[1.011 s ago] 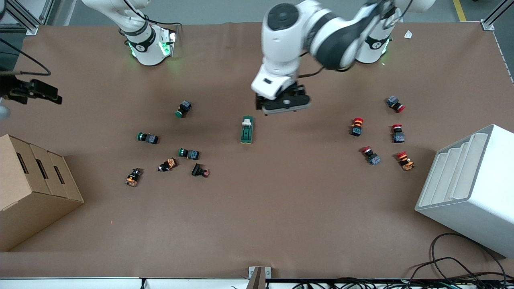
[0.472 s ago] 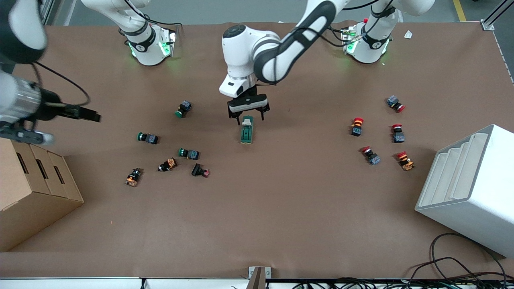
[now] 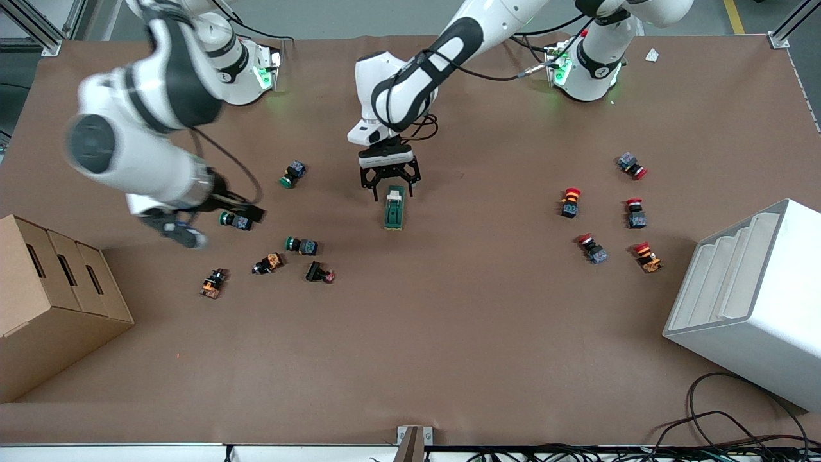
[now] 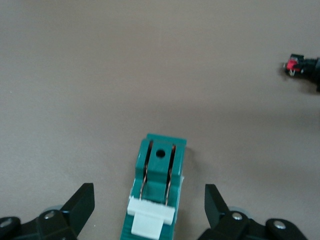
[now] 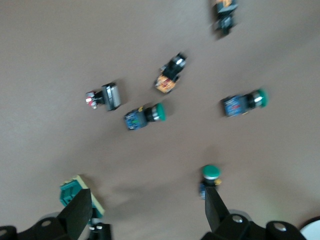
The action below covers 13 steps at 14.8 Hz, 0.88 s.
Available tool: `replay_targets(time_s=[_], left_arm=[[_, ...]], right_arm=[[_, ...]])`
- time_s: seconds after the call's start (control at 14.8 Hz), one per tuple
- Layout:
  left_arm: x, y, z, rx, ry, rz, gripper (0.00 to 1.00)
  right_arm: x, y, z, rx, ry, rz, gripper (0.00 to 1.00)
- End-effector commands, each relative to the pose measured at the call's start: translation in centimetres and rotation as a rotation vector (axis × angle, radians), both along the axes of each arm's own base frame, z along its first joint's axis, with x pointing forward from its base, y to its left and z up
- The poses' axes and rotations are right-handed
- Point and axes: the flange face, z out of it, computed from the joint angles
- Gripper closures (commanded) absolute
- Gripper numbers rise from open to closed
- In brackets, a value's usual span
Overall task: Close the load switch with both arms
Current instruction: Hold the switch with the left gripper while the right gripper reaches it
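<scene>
- The small dark-green rectangular load switch (image 3: 394, 208) with its cream-white lever piece (image 4: 151, 217) lies flat on the brown table (image 3: 449, 321), about mid-table.
- The left arm's black two-finger gripper (image 3: 390, 187) sits right over the switch's lever end, the end toward the arm bases. Fingers (image 4: 80, 202) spread wide, one on each side of the lever, not touching it (nothing gripped).
- The right arm's black gripper (image 3: 238, 215) is up over the scattered green-capped push buttons (image 3: 300, 244) toward the right arm's end of the table, well apart from the switch. Its fingers (image 5: 77, 215) are spread too, holding nothing.
- Red-capped push buttons (image 3: 569, 201) sit toward the left arm's end.
</scene>
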Motion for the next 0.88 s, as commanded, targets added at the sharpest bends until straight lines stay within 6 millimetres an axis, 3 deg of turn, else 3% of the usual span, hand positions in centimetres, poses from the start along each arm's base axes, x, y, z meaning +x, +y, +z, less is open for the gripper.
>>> replay_targets(time_s=[0.0,0.2,0.4,0.81], left_arm=[[-1.6,0.9,-1.7,0.010,-0.066,-0.069,0.03],[-2.4,1.8,-3.2,0.053,-0.101,-0.140,0.02],[-2.6,1.9,-4.2,0.019,-0.148,-0.156,0.02],[-3.2,2.9,-8.2,0.016,-0.253,-0.199,0.02]], right_arm=[[-0.8,5.8,-3.9,-0.018,-0.002,-0.081,0.00],[-2.2,11.2,-8.1,0.001,-0.003,-0.054,0.00],[-4.0,15.2,-12.0,-0.003,-0.031,-0.093,0.00],[-6.7,20.2,-17.6,0.053,-0.031,-0.132,0.00]])
